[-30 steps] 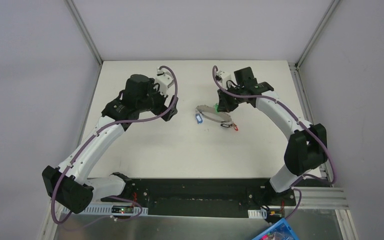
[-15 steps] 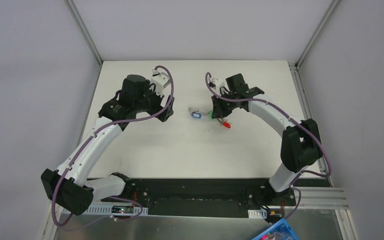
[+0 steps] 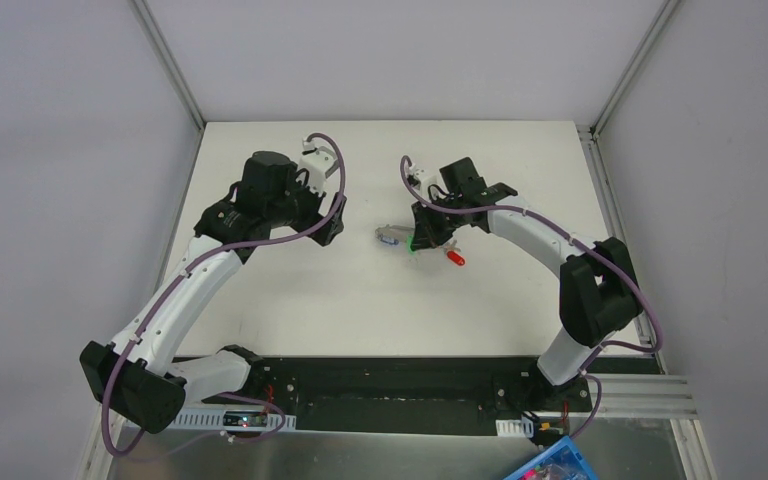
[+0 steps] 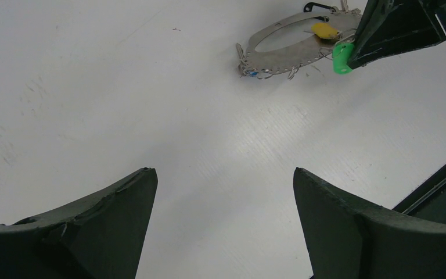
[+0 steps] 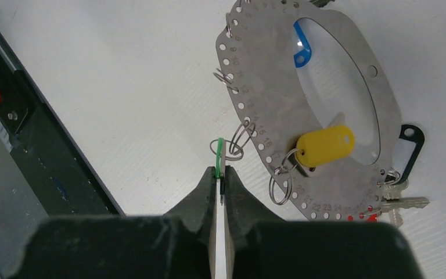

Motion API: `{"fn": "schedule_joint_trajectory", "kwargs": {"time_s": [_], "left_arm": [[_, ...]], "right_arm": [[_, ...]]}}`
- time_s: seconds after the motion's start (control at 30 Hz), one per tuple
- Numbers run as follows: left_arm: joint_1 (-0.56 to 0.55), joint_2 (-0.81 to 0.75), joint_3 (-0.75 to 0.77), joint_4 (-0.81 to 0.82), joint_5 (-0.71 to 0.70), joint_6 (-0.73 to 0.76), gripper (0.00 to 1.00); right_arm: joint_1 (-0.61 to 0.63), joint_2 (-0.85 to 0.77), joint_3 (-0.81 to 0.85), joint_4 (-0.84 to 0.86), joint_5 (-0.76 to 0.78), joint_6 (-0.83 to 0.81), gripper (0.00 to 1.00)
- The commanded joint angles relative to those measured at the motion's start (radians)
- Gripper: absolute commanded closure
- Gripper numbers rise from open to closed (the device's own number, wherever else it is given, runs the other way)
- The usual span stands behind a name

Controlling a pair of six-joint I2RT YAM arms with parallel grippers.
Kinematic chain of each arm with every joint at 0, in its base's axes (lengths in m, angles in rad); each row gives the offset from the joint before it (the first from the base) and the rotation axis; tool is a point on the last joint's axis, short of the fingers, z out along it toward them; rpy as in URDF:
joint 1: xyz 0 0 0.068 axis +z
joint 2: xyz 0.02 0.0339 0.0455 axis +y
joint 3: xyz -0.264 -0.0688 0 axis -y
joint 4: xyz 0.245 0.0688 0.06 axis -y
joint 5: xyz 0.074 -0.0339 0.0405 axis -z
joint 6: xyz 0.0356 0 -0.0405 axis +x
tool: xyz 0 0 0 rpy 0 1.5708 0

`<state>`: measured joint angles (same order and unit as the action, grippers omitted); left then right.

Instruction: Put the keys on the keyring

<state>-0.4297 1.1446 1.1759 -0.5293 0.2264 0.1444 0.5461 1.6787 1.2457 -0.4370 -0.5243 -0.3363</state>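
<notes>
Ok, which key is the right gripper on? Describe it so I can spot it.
Find the oval metal plate with numbered holes. Just off its rim, the right gripper is shut on the green key, held edge-on so only a thin green strip shows. The yellow key and blue key lie flat at the plate instead.

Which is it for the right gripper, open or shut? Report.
Shut on the green key: the right wrist view shows the right gripper pinching its thin edge, fingers nearly touching.
</notes>
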Motion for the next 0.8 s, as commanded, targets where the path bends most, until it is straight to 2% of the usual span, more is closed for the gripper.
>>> {"fn": "schedule_joint_trajectory", "kwargs": {"time_s": [0.0,0.33,0.77], "left_arm": [[0.012,-0.013,0.033,-0.022,-0.025,-0.005,0.1],[0.016,-0.034,0.016,-0.038,-0.047,0.009,0.1],[0.02,-0.062,0.016,-0.047,-0.071,0.025,0.1]], "right_arm": [[0.008,-0.006,0.026,0.024,-0.047,0.022,1.0],[0.036,0.017,0.015,0.036,-0.089,0.025,0.98],[0.085,0.094,-0.085,0.102,-0.155,0.046,0.93]]}}
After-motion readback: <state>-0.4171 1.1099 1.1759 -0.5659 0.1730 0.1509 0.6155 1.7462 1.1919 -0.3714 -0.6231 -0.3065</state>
